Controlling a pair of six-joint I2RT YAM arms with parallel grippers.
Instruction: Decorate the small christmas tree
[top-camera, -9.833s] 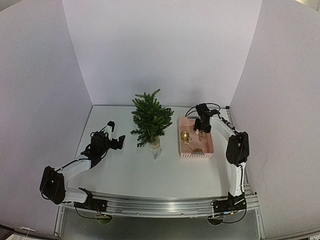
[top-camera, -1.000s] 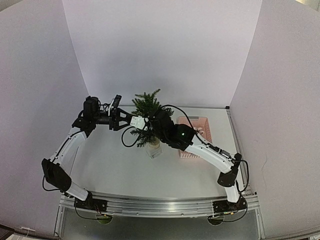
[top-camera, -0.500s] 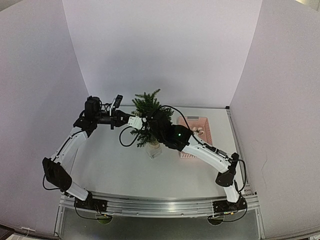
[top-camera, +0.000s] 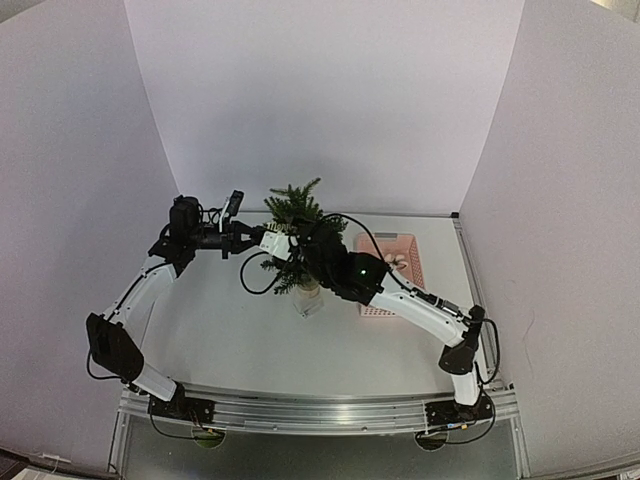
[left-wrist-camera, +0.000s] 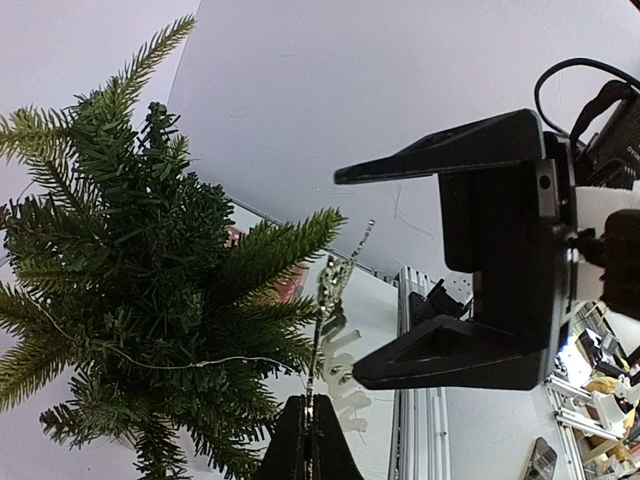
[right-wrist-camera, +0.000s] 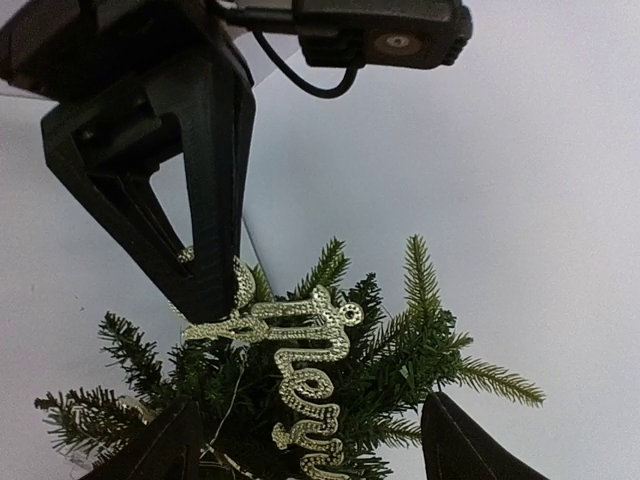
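The small christmas tree (top-camera: 296, 212) stands mid-table, dark green and bushy. A gold glitter word ornament (right-wrist-camera: 312, 372) hangs in front of its branches (right-wrist-camera: 420, 350). My left gripper (right-wrist-camera: 212, 305) is shut on the ornament's left end; in the left wrist view the piece (left-wrist-camera: 330, 285) shows edge-on above the closed fingers (left-wrist-camera: 290, 450). My right gripper (right-wrist-camera: 310, 400) stands open, with the ornament in the gap and touching neither finger. From above, the left gripper (top-camera: 250, 240) and the right gripper (top-camera: 268, 243) meet at the tree's left side.
A pink basket (top-camera: 408, 247) sits right of the tree, partly behind my right arm. The white word shape in the left wrist view is part of the ornament. A thin wire (left-wrist-camera: 180, 364) runs through the branches. White walls enclose three sides.
My left gripper has shut on the gold ornament beside the tree. My right gripper, which was holding it, has opened wide and let go.
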